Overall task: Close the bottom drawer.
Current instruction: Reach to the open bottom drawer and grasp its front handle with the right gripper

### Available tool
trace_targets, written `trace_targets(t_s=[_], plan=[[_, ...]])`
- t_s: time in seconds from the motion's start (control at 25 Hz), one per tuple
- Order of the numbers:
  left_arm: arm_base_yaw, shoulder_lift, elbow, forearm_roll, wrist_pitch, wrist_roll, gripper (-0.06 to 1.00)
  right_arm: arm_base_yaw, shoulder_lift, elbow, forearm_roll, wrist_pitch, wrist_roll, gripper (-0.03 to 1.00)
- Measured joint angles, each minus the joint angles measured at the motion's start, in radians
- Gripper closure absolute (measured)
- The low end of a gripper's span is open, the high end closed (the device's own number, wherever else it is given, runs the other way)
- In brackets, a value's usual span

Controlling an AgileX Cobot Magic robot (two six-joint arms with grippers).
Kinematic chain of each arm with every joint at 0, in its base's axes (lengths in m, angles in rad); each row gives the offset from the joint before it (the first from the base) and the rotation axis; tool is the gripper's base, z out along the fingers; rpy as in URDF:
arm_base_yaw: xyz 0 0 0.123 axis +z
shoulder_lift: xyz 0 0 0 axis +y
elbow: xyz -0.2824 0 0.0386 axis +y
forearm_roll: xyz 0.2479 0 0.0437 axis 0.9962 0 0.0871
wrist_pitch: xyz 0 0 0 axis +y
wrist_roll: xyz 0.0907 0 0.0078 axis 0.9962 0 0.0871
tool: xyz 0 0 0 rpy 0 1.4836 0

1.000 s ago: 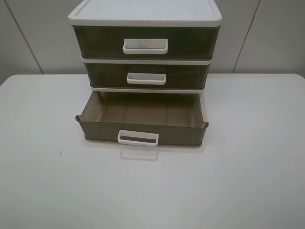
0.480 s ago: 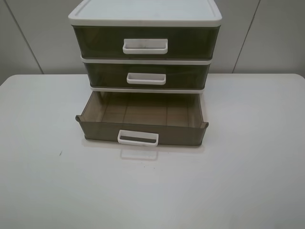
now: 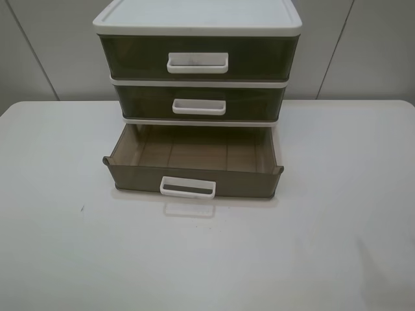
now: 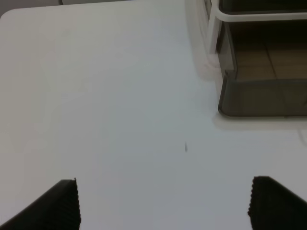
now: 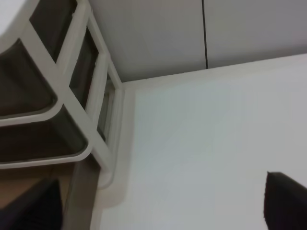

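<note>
Bottom drawer (image 3: 194, 159) is listed pulled out toward the worktop's (image 3: 65, 246) middle from the three-tier unit (image 3: 198, 18) set at its far edge; left gripper (image 4: 165, 206) and right gripper (image 5: 163, 206) are both seen spread.

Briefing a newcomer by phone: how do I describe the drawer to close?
Find the white-framed three-drawer unit at the back of the white table. Take its lowest tier: the bottom drawer, the only one pulled out, its brownish inside open to view.

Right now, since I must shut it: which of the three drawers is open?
The bottom drawer: it is pulled forward, its inside showing, while the middle drawer and top drawer sit flush.
</note>
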Motion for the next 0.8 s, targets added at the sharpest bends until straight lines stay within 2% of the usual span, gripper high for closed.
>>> trace_targets(t_s=[0.12,0.2,0.28,0.52,0.68,0.8], plan=[[0.000,0.000,0.000,0.000,0.000,0.000,0.23,0.078,0.069,0.000,0.028,-0.023,0.000,0.25],[0.000,0.000,0.000,0.000,0.000,0.000,0.23,0.158,0.115,0.000,0.035,-0.088,0.000,0.25],[0.000,0.000,0.000,0.000,0.000,0.000,0.23,0.268,0.182,0.000,0.036,-0.160,0.000,0.25],[0.000,0.000,0.000,0.000,0.000,0.000,0.23,0.555,0.363,0.007,0.036,-0.296,0.000,0.25],[0.000,0.000,0.000,0.000,0.000,0.000,0.23,0.711,0.468,0.103,0.043,-0.523,0.000,0.25],[0.000,0.000,0.000,0.000,0.000,0.000,0.23,0.789,0.546,0.184,0.084,-0.746,0.000,0.25]])
